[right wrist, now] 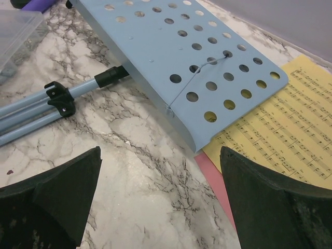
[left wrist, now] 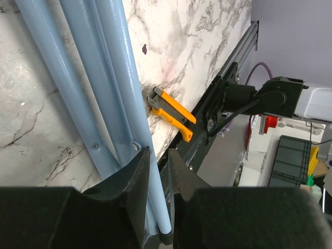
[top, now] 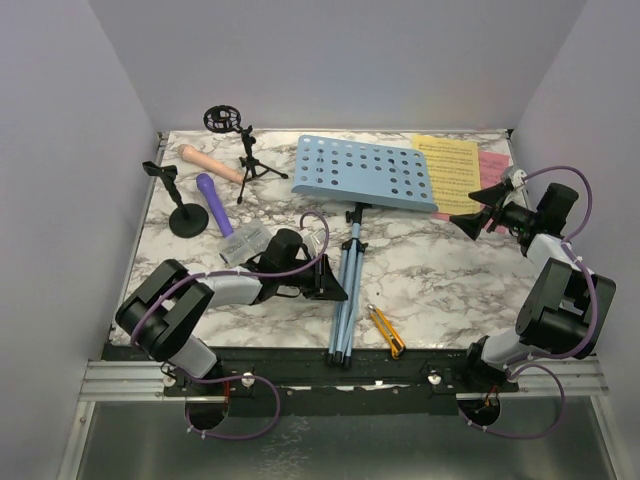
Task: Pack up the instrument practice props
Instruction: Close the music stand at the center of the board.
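The light-blue music rack [top: 365, 172] lies flat, its folded tripod legs [top: 345, 300] pointing to the near edge. My left gripper [top: 338, 285] is shut in the air by the middle of the legs. My right gripper [top: 478, 208] stands open above bare marble [right wrist: 161, 155], by the rack's corner [right wrist: 197, 52]. That corner overlaps the yellow page [right wrist: 285, 140], which lies on the pink page [right wrist: 215, 181]. At the back left lie the beige microphone [top: 210, 163] and the purple microphone [top: 213, 202]. A round-base mount [top: 185, 205] and a small tripod mount [top: 245, 150] stand beside them.
A clear plastic box [top: 245, 243] sits under my left arm. A yellow-and-black utility knife [top: 385, 330] lies just right of the leg ends, close to the table's front rail [left wrist: 228, 78]. Grey walls enclose the table on three sides.
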